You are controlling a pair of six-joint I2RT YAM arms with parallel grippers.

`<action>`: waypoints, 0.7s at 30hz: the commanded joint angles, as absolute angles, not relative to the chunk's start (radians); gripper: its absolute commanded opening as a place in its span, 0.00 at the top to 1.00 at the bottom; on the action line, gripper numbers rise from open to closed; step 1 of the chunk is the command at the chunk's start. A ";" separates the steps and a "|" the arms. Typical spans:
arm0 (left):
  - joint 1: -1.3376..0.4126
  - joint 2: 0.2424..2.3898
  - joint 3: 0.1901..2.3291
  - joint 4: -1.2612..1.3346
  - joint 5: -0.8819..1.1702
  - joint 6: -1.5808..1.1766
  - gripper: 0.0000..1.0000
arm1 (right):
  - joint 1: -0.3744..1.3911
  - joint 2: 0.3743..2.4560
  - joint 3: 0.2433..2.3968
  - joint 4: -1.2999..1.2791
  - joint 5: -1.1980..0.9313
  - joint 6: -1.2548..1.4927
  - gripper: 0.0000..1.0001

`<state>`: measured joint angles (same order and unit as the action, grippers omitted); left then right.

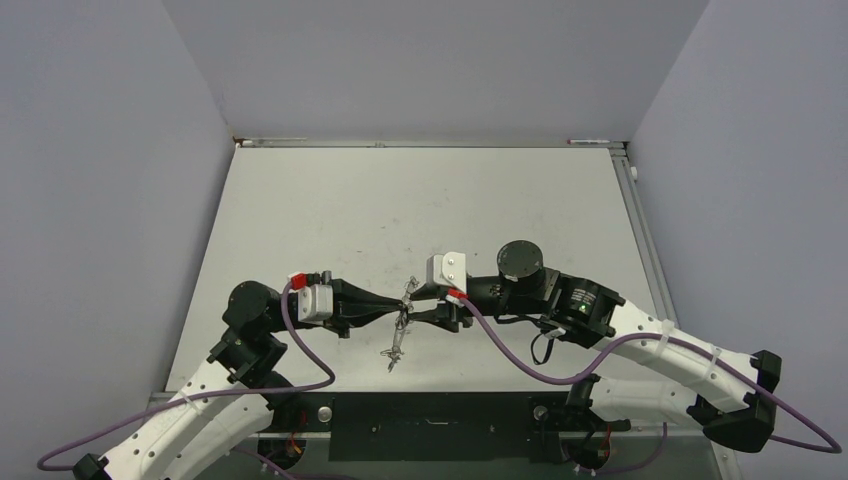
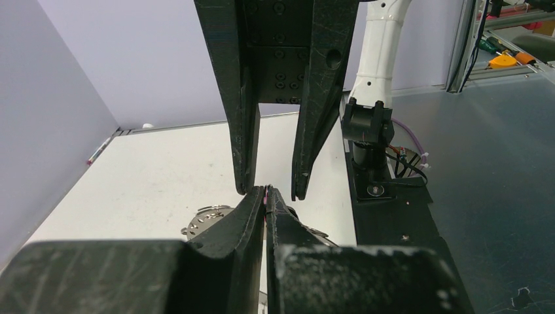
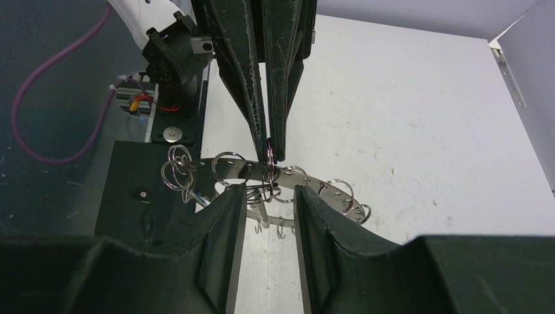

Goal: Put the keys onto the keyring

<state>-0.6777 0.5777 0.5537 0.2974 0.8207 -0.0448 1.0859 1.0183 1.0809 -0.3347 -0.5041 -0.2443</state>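
Observation:
The keyring (image 3: 309, 178) is a flat grey band rimmed with thin wire loops, held up above the table between both arms (image 1: 403, 318). My left gripper (image 2: 266, 193) is shut on one thin loop at the band's rim, and in the right wrist view it comes down from above (image 3: 269, 152). My right gripper (image 3: 268, 196) stands open, its fingers (image 3: 226, 219) on either side of a cluster of loops without pinching them. A small silver piece (image 3: 260, 214) hangs under that cluster. I cannot tell whether it is the keys. A bluish tag (image 3: 196, 200) dangles at the left.
The black base plate (image 1: 430, 410) and both arm bases lie along the near edge. A marker pen (image 1: 590, 141) rests at the table's far edge. Grey walls enclose the left, back and right. Purple cables (image 1: 520, 355) loop beside the right arm.

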 commanded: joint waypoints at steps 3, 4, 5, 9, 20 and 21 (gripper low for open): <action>-0.673 0.567 0.564 0.370 0.821 -0.050 1.00 | 1.079 1.032 1.112 -0.245 -0.536 -0.251 0.69; -0.673 0.567 0.565 0.367 0.821 -0.049 1.00 | 1.080 1.031 1.112 -0.239 -0.536 -0.250 0.70; -0.673 0.567 0.565 0.368 0.821 -0.049 1.00 | 1.079 1.032 1.111 -0.236 -0.535 -0.250 0.71; -0.673 0.565 0.565 0.366 0.818 -0.049 1.00 | 1.080 1.042 1.114 -0.228 -0.544 -0.250 0.73; -0.673 0.556 0.563 0.361 0.799 -0.043 1.00 | 1.079 1.058 1.105 -0.227 -0.551 -0.246 0.74; -0.673 0.557 0.563 0.361 0.798 -0.043 1.00 | 1.079 1.058 1.103 -0.225 -0.551 -0.244 0.74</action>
